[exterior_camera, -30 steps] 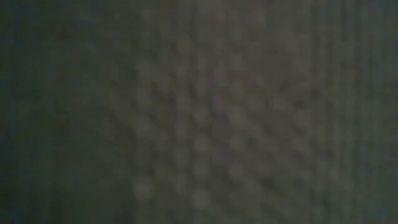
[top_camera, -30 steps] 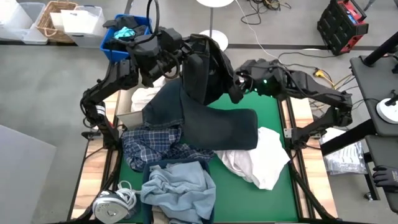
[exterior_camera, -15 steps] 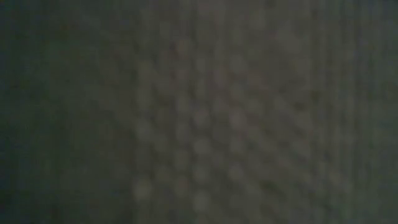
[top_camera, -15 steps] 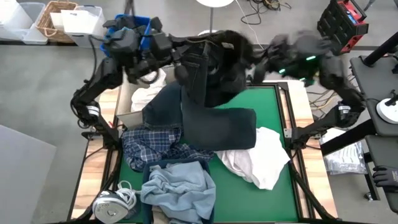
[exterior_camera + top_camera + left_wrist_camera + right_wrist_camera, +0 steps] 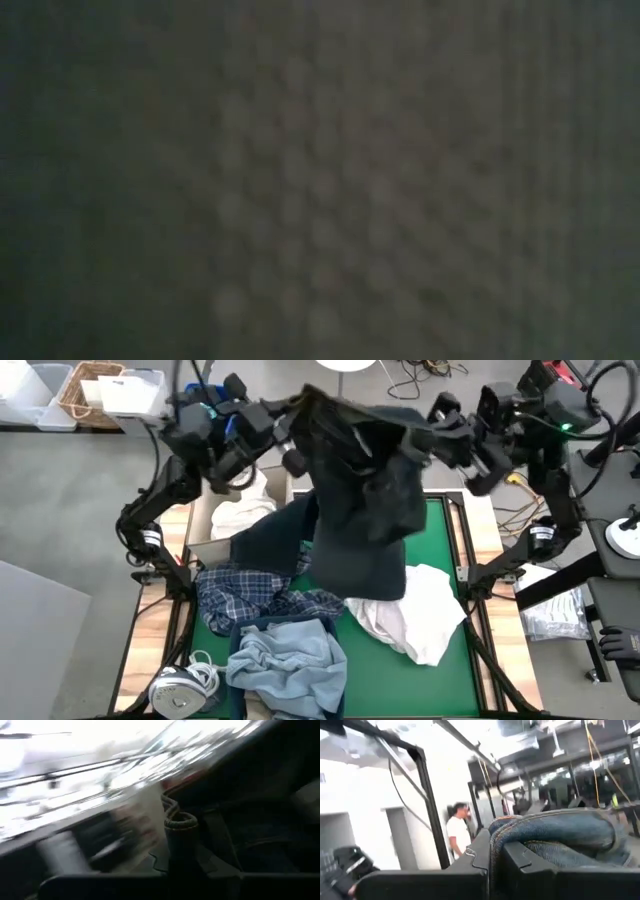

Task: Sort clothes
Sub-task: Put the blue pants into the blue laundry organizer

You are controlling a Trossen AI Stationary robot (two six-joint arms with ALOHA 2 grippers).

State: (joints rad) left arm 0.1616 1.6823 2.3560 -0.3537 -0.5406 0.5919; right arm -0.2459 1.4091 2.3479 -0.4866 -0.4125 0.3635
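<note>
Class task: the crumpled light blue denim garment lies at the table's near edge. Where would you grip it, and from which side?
Grip a raised fold at the middle of the crumpled light blue denim garment, coming straight down from above. It lies bunched in ridges that fingers could probably pinch, while its edges drape over the rim of a dark blue bin.

Dark denim garment (image 5: 365,490), matt; green table mat (image 5: 440,540), matt.

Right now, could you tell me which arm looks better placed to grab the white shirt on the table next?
Probably the right: the white shirt lies on its side. But both the right gripper and left gripper hold the dark navy garment.
</note>
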